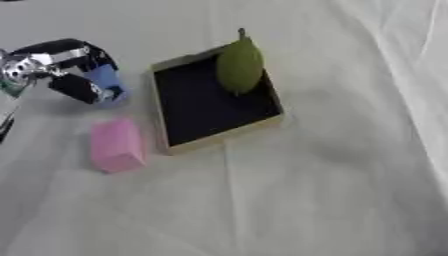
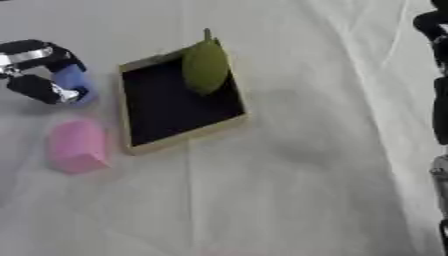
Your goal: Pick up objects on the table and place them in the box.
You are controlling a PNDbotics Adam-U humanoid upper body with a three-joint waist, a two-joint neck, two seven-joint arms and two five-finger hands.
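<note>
One shallow box with a dark floor sits on a table draped in pale cloth. One green pear-shaped object lies across its far corner, long axis running near to far, its stem tip pointing away. One pink block lies left of the box, lengthwise near to far. The left hand has fingers curled around one blue object, partly hidden. The right arm shows only as dark shapes at the right edge; its hand cannot be made out.

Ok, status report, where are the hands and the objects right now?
Left hand curled round blue object, left of box. Right hand unclear, right edge. Green pear-shaped object in box; pink block on cloth. Nothing in the way.
</note>
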